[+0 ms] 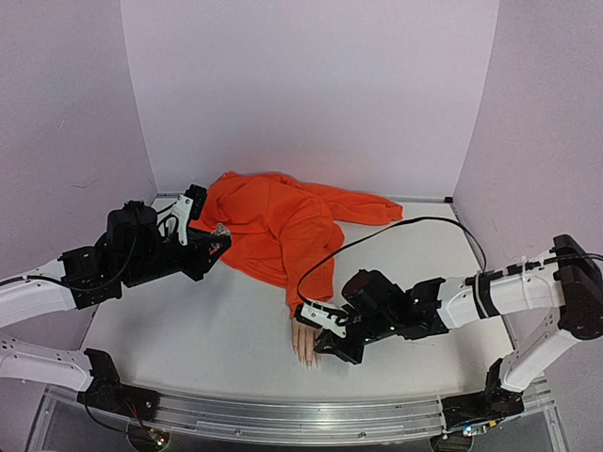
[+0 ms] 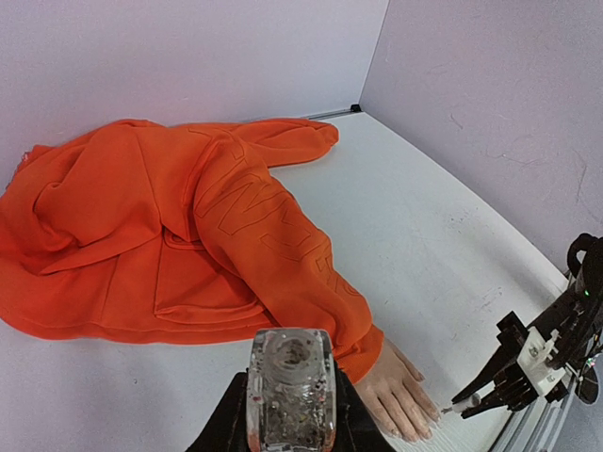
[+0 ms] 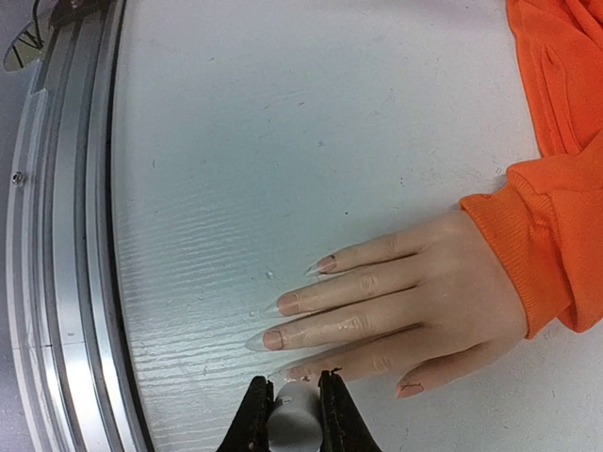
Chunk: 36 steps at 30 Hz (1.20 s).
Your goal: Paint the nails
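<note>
Holding, left gripper [image 2: 290, 428]: clamped on a small clear bottle [image 2: 290, 367], at the left edge of the orange hoodie [image 1: 273, 221], well apart from the fingers.
Right gripper [image 3: 294, 403]: closed on a white cap [image 3: 294, 426], low over the table [image 3: 283, 122], just beside the tip of the finger next to the thumb.
Nails [image 3: 270, 340]: long, pale and pointed, tipping the mannequin hand [image 3: 433, 292], which lies palm down near the table's front edge, fingertips toward the metal rail [image 3: 57, 235].
Sleeve [image 3: 551, 245]: orange cuff covering the wrist.
Contact: whether anything touches a nail cannot be told.
</note>
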{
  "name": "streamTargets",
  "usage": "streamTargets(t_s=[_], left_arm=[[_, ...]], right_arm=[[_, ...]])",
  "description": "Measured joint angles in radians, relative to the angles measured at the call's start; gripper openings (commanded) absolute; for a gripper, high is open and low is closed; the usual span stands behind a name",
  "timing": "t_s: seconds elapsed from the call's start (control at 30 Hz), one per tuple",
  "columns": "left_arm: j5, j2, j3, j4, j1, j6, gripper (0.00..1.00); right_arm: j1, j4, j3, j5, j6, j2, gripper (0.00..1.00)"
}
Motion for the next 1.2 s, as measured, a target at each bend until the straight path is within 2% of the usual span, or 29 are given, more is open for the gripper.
streamTargets(t_s=[0.7, 1.2], left_arm=[[0.000, 0.008, 0.000, 0.000, 0.000, 0.000, 0.00], [0.000, 0.008, 0.000, 0.000, 0.000, 0.000, 0.00]], right_arm=[[0.000, 0.000, 0.000, 0.012, -0.007, 0.046, 0.00], [0.000, 0.000, 0.001, -0.041, -0.008, 0.065, 0.00]])
